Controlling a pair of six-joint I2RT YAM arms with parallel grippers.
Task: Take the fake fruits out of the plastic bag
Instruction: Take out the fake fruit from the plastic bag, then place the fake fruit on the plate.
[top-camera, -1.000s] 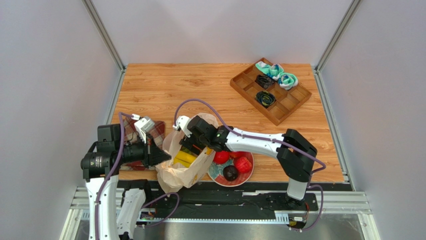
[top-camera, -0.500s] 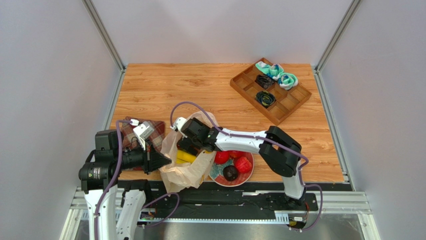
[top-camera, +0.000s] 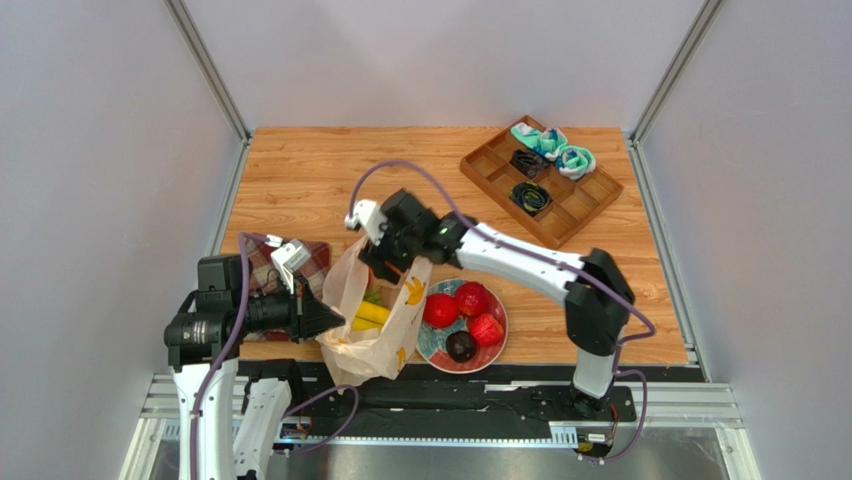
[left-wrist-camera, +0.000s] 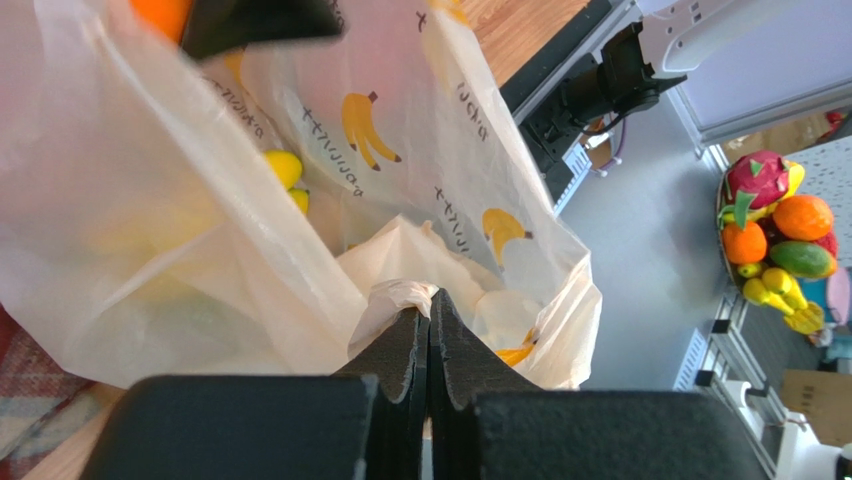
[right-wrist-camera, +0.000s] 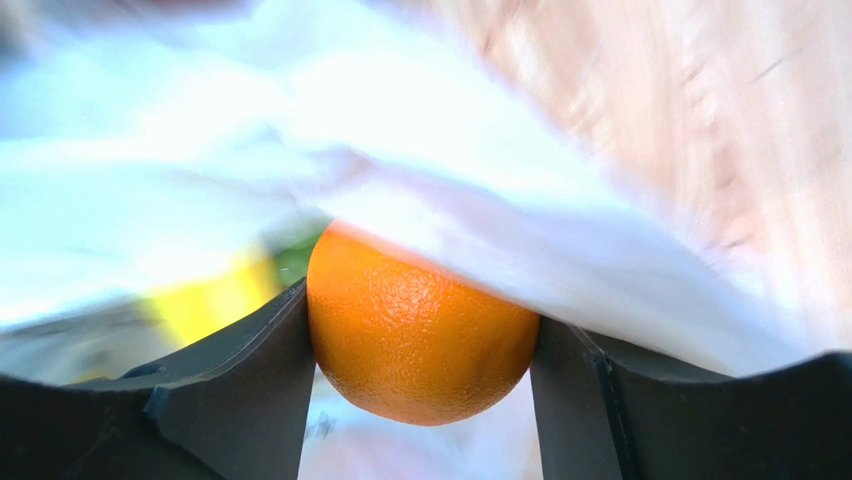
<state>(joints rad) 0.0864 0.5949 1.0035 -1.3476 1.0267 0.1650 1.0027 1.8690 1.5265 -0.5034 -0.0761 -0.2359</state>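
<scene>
The plastic bag (top-camera: 378, 335) stands open near the front edge, with printed bananas on it. My left gripper (left-wrist-camera: 430, 300) is shut on a fold of the bag's rim (left-wrist-camera: 400, 295). At the bag's mouth my right gripper (right-wrist-camera: 420, 320) is shut on the orange (right-wrist-camera: 420, 330), with bag film draped over the top of it. From above, the right gripper (top-camera: 385, 262) sits over the bag's upper edge. Yellow bananas (top-camera: 370, 315) lie inside the bag. Two red fruits (top-camera: 441, 310), a strawberry (top-camera: 487, 328) and a dark round one (top-camera: 460, 346) lie on the plate (top-camera: 428, 348).
A red plaid cloth (top-camera: 262, 268) lies under the left arm, left of the bag. A wooden divided tray (top-camera: 575, 205) with small items sits at the back right. Metal rails border the table on both sides.
My right gripper dipped into the bag, then rose toward the back with the orange between its fingers. The bag stayed about as tall as before. The left gripper kept its hold on the rim.
</scene>
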